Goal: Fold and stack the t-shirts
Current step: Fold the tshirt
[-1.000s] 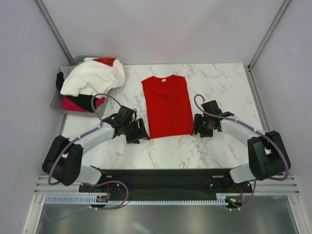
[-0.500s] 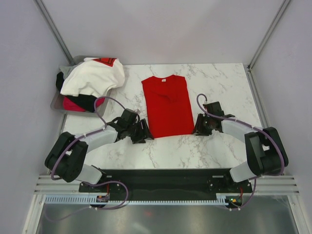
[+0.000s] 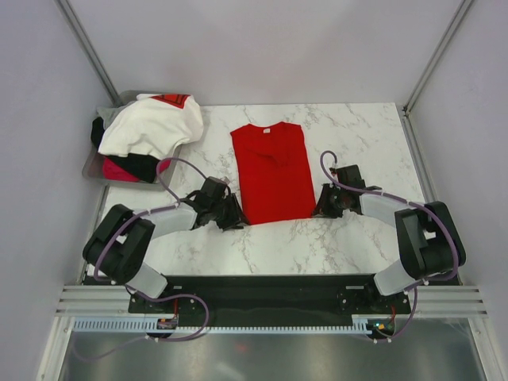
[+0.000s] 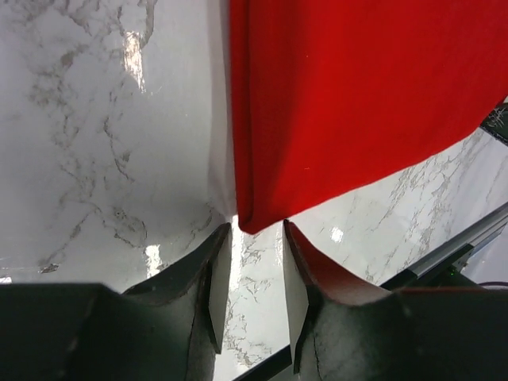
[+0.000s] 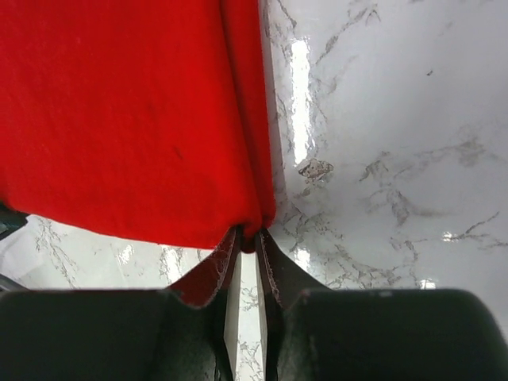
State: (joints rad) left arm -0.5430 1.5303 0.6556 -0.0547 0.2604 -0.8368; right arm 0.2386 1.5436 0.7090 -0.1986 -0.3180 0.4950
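Where the red t-shirt lies: the red t-shirt (image 3: 274,171) is spread flat in the middle of the marble counter (image 3: 357,135), folded into a long narrow rectangle with its collar at the far end and its hem at the near end.
Left claw: the left claw (image 3: 230,216) sits low on the counter at the near left corner of the red t-shirt. In the left wrist view the left claw (image 4: 256,225) has its fingers apart with a clear gap. The corner of the red t-shirt (image 4: 357,95) lies right at the mouth of that gap, and the cloth is not pinched.
Right claw: the right claw (image 3: 321,208) sits low at the near right corner of the same shirt. In the right wrist view the right claw (image 5: 248,232) has its fingers drawn almost together, nipping the folded corner of the red t-shirt (image 5: 119,119) between the tips.
Other shirts: a white t-shirt (image 3: 151,127) with a red mark on its far edge is heaped in a grey tray (image 3: 89,165) at the far left of the counter. A black t-shirt (image 3: 97,131) and a magenta-pink t-shirt (image 3: 119,169) are bunched under it, all unfolded.
Spacing: the tray and its heap are well apart from both claws.
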